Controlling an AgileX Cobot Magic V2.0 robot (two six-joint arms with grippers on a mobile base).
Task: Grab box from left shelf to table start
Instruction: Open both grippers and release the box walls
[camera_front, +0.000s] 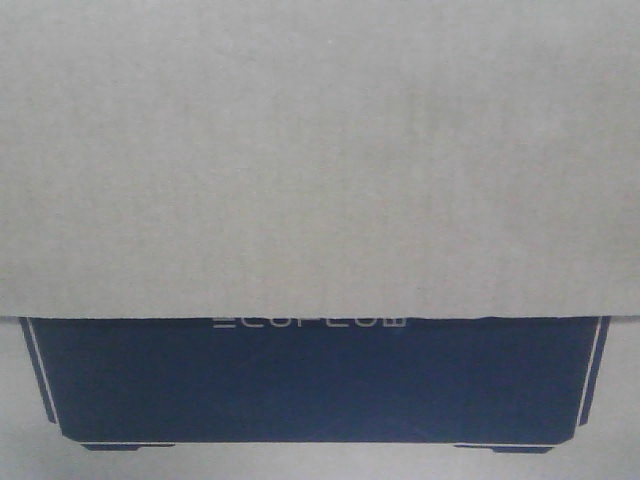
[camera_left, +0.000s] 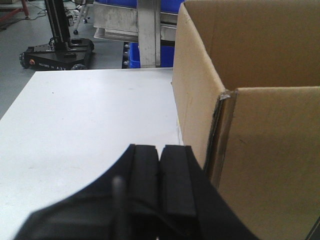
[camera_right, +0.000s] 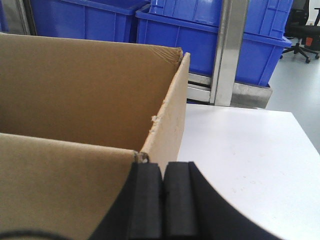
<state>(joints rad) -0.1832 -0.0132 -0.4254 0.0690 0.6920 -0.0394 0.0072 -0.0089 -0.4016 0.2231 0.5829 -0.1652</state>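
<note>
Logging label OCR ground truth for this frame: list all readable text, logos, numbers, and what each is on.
"ECOFLOW": pale lettering at the top of the dark trapezoid print on the box, front view; soft focus, partly cut by the flap edge.
Light markings on the black wheeled base behind the table, left wrist view: too small to read.
Right wrist view: none.

Matt corrugated cardboard box (camera_right: 75, 90)
</note>
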